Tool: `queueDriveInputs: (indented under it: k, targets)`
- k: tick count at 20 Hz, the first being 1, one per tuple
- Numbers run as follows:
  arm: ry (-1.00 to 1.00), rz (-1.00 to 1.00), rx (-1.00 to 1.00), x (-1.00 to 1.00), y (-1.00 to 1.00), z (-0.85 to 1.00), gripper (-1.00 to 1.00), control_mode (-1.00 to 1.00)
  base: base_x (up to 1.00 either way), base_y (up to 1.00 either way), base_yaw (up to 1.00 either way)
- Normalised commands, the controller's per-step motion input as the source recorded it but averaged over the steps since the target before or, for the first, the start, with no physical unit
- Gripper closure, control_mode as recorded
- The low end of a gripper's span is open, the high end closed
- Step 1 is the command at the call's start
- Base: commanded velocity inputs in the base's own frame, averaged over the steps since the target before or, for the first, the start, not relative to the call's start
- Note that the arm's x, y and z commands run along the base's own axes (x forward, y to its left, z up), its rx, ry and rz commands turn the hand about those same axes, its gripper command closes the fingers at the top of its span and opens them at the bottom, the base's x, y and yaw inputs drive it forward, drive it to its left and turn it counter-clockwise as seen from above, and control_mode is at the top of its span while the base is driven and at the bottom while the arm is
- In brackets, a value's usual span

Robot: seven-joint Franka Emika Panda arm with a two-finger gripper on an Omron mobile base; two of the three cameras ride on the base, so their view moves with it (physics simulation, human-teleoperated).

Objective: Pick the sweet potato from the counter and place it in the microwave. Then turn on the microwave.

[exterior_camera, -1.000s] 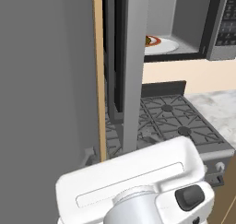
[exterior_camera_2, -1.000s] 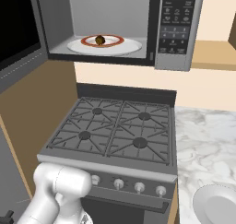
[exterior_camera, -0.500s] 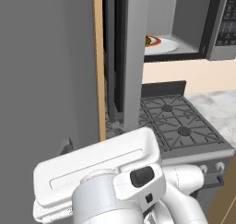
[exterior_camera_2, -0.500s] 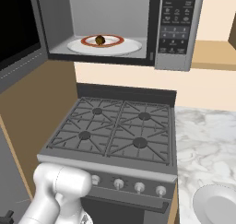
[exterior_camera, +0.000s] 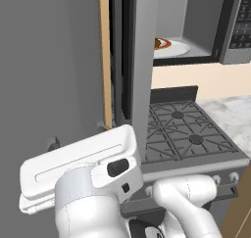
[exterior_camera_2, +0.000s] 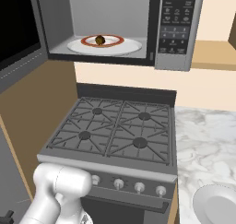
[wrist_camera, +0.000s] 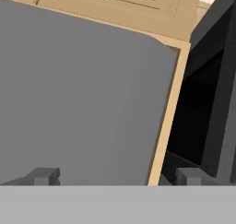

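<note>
The sweet potato is a small brown lump lying on the white round plate inside the microwave; in the left base view the sweet potato peeks out past the door's edge. The microwave door stands swung open to the left. My gripper is open with nothing between its fingers, low and left of the stove. It faces a grey panel with a tan edge. The counter lies to the right of the stove.
A gas stove with dark grates sits under the microwave. A white plate rests on the counter at the front right. The open door's edge hangs close above my arm. Tan cabinets run above the grey panel.
My hand has swung up and to the left in the left base view. The sweet potato, the plate and the open door have not moved, and the gripper stays open.
</note>
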Motion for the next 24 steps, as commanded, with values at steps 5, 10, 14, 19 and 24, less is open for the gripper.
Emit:
queueDriveInputs:
  k: [5,10,14,19,24]
  targets:
    - [0.0,0.03,0.0,0.37,0.31,-0.03,-1.0,-1.0,0.0,0.0,0.0]
    - [0.0,0.03,0.0,0.41,0.1,-0.03,-1.0,-1.0,0.0,0.0,0.0]
    - [0.0,0.0,0.0,0.28,-0.02,-0.01,-1.0,-1.0,0.0,0.0,0.0]
    - [-0.02,0.0,0.0,0.1,-0.19,0.0,-1.0,-1.0,0.0,0.0,0.0]
    - [-0.06,0.0,0.0,0.05,-0.28,0.0,-1.0,-1.0,0.0,0.0,0.0]
